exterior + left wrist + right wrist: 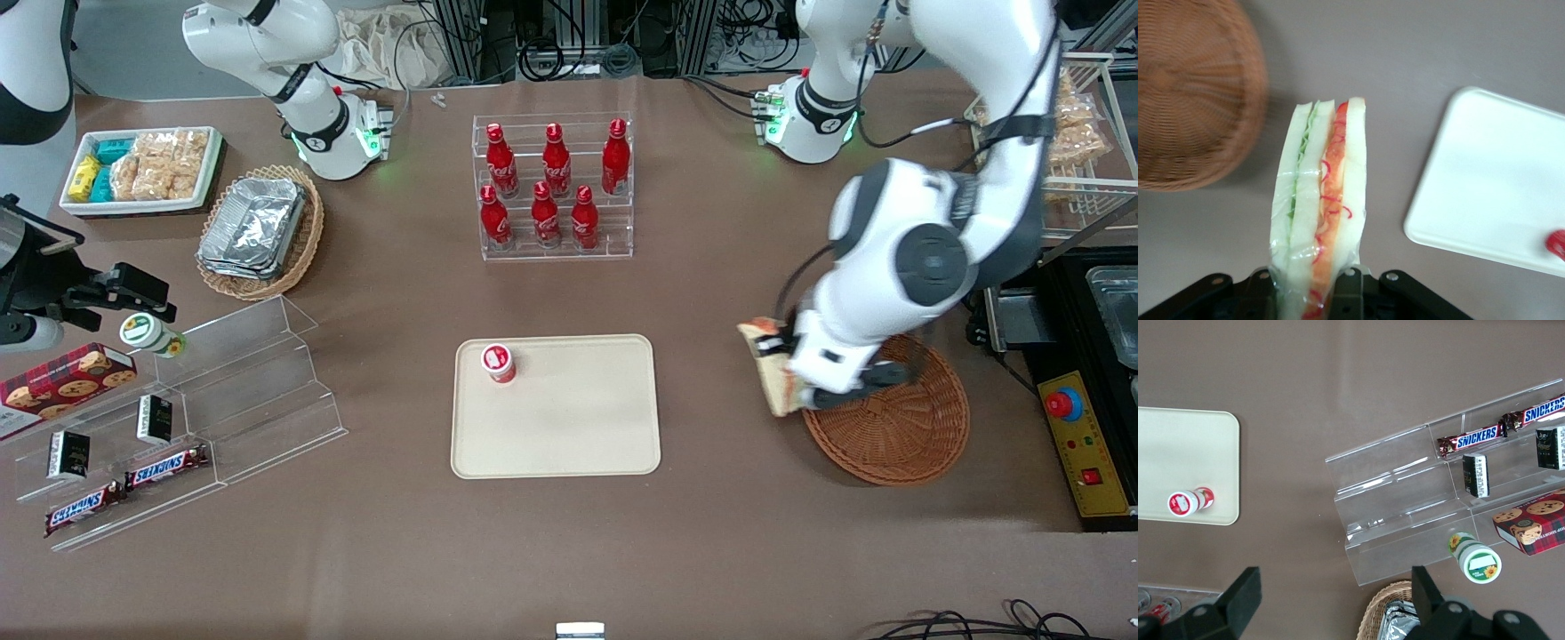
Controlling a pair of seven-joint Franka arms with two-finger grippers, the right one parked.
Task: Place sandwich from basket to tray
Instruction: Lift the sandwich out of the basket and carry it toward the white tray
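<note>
At the basket's (898, 418) nine o'clock edge, your gripper (787, 369) clenches the soft, film-wrapped sandwich (1318, 207) near its base; squeeze gently.

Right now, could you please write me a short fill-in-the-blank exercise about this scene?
1. The pincer is shut on the ____.
2. The sandwich is held above the table beside the ____, not yet over the tray.
3. The basket now holds ____ food.
4. A red and white ____ stands on the tray.

Missing words: sandwich; basket; no; cup
</note>
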